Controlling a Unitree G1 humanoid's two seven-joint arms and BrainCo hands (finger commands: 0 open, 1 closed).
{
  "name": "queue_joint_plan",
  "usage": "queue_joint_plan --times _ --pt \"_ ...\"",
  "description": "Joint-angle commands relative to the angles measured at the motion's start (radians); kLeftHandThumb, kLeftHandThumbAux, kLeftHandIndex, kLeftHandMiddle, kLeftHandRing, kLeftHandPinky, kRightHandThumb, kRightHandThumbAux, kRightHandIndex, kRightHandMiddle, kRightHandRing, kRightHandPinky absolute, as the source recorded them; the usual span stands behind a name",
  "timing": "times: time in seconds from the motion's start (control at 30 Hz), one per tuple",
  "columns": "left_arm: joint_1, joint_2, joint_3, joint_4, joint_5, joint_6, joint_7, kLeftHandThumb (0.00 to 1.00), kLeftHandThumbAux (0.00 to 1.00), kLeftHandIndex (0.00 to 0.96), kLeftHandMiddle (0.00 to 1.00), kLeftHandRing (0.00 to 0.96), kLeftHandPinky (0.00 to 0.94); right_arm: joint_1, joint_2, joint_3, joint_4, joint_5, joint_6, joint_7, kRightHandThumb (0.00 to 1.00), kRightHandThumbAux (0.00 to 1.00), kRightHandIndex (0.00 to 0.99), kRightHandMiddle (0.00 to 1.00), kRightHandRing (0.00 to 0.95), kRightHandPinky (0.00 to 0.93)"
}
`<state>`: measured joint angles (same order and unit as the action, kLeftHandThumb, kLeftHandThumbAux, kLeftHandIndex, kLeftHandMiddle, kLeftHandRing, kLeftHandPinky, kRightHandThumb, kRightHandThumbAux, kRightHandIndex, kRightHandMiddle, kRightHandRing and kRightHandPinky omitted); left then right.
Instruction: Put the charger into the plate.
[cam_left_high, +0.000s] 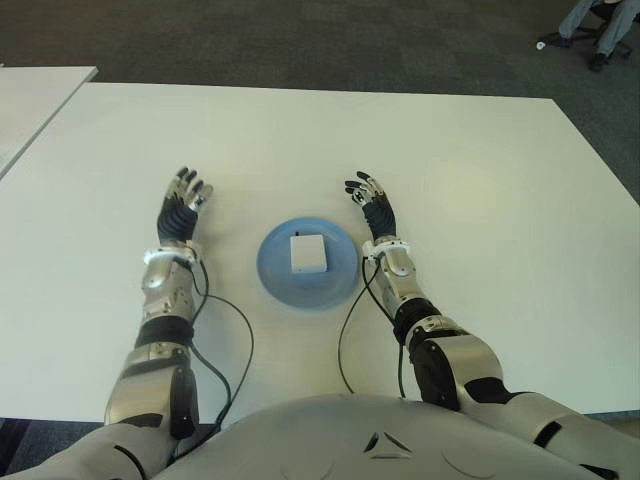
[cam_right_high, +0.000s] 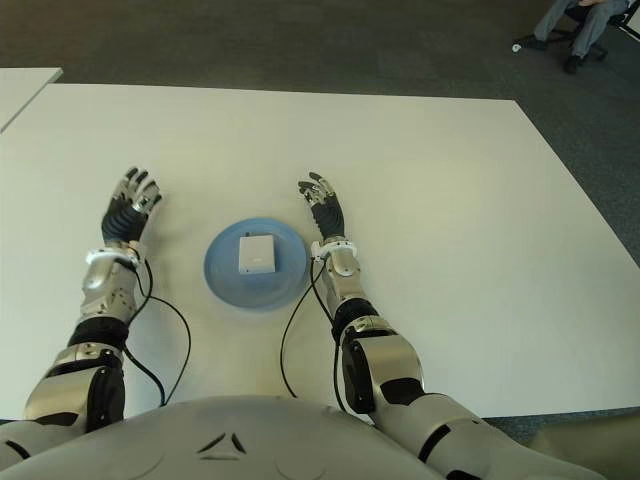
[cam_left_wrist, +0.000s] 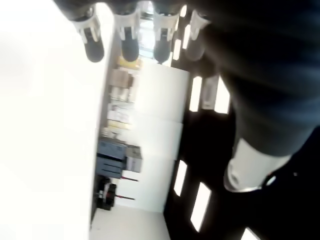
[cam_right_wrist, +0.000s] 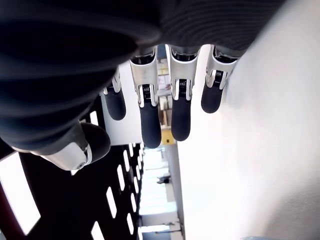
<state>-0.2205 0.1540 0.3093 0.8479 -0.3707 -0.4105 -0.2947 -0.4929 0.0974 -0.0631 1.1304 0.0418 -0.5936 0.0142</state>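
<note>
A white square charger (cam_left_high: 308, 253) lies flat inside the round blue plate (cam_left_high: 280, 275) in the middle of the white table (cam_left_high: 480, 180). My right hand (cam_left_high: 372, 204) shows just right of the plate, fingers stretched out and holding nothing. My left hand (cam_left_high: 183, 203) shows to the left of the plate, a hand's width away, fingers also spread and holding nothing. In the right wrist view the fingers (cam_right_wrist: 150, 112) point straight out over the table, and the left wrist view shows straight fingers (cam_left_wrist: 128, 35) too.
A second white table (cam_left_high: 35, 95) stands at the far left. Black cables (cam_left_high: 225, 340) run from both forearms across the near table. A seated person's legs (cam_left_high: 595, 25) show on the dark carpet at the far right.
</note>
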Motion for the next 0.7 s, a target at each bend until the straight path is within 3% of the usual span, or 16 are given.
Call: queue_joint_plan --times 0.03,0.17,0.33,0.7 --pt "0.041 -0.037 0.001 0.154 0.027 0.035 0.005 0.057 0.721 0.027 0.051 0.030 0.048 0.030 0.049 -0.003 0.017 0.005 0.030 0.005 0.000 0.522 0.150 0.299 0.253 0.150" --pt "-0.003 -0.017 -0.021 0.145 0.066 0.084 0.060 0.052 0.694 0.009 0.034 0.013 0.030 0.031 0.048 -0.005 0.017 0.008 0.029 0.012 0.000 0.524 0.147 0.295 0.254 0.151" --pt "-0.024 -0.022 -0.048 0.098 0.110 0.095 0.108 0.027 0.670 0.001 0.017 0.001 0.017 0.032 0.049 -0.010 0.019 0.012 0.028 0.018 0.000 0.526 0.147 0.292 0.254 0.152" --pt "0.031 -0.022 -0.092 0.106 0.199 0.054 0.143 0.018 0.638 0.000 0.006 0.000 0.006 0.036 0.050 -0.026 0.013 0.029 0.025 0.039 0.000 0.530 0.152 0.279 0.242 0.182"
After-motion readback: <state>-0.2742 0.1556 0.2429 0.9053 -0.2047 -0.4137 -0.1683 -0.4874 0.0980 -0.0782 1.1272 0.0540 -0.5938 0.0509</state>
